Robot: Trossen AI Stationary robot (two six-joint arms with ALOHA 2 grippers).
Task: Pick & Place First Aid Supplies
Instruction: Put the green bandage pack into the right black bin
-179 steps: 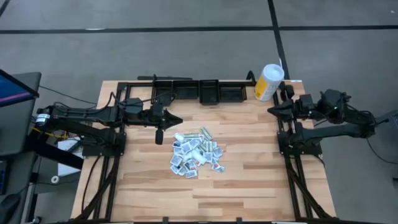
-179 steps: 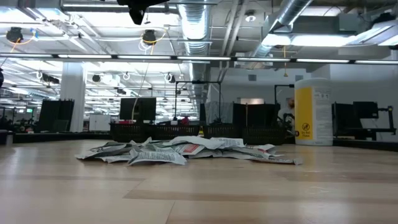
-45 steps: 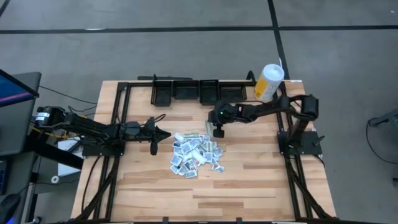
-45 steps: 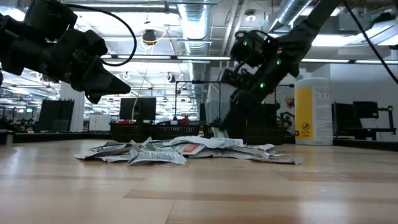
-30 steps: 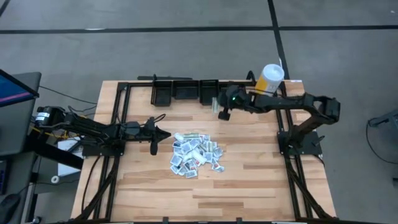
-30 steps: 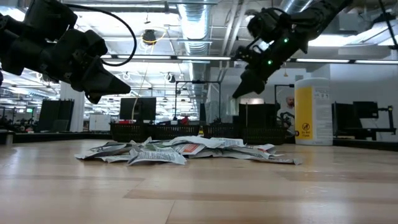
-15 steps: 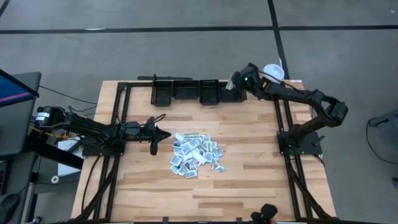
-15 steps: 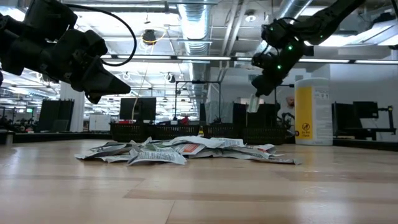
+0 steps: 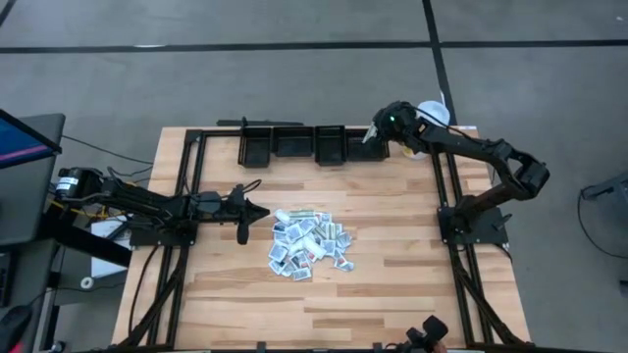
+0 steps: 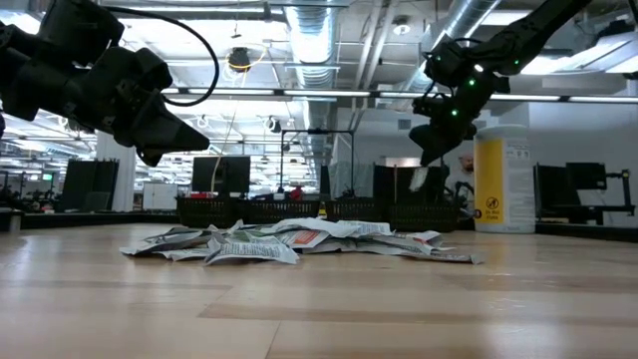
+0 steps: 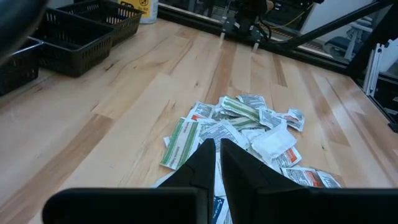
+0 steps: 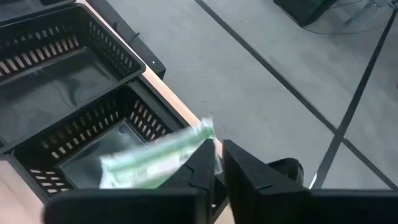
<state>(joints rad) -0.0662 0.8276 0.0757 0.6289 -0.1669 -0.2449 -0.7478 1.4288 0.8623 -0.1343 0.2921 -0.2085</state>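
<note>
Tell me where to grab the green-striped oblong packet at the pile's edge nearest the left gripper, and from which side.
Take the green-striped packet at its free long edge, the one over the bare table. Probably come straight down from above, with the fingers across its narrow width. It lies flat, and its other side seems tucked under the pile.

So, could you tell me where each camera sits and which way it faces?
High: overhead, straight down; both arms, packet pile.
Low: tabletop height, level across; both arms overhead.
Left wrist: past the left gripper onto the pile.
Right wrist: past the right gripper, green-striped packet over a black basket.
High, low and left wrist share the pile.
</note>
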